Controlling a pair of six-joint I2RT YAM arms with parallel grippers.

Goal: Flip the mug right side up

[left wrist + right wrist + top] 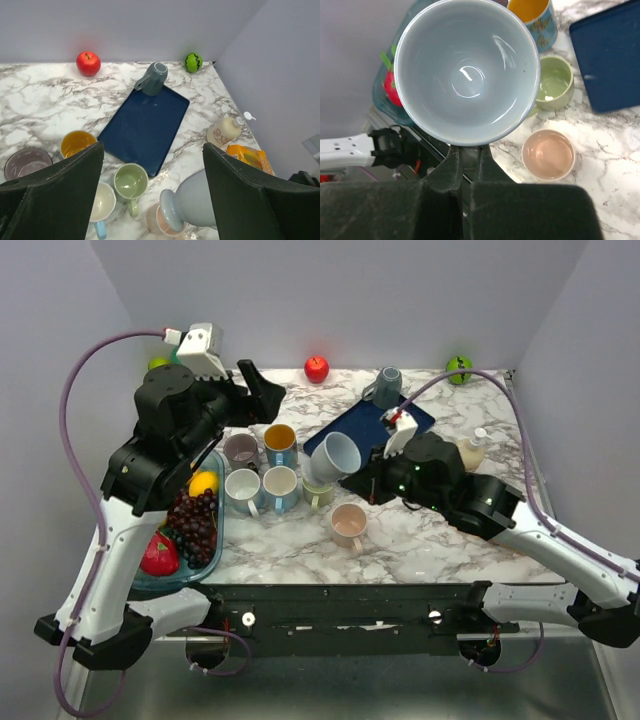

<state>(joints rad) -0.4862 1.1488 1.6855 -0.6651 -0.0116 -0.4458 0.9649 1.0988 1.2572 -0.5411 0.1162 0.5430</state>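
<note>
One pale-blue mug [467, 75], mouth sideways, aloft, pinched by right gripper [467, 162].

my left black two-finger gripper [262, 392] hangs raised off a folded elbow, pointing toward 3 o'clock, its fingers [55, 195] spread wide apart. my right black two-finger gripper [362, 478] points toward 9 o'clock, fingers [451, 170] pinched close together on a pale blue ceramic mug [466, 70], forearm trailing toward 4 o'clock.
</note>
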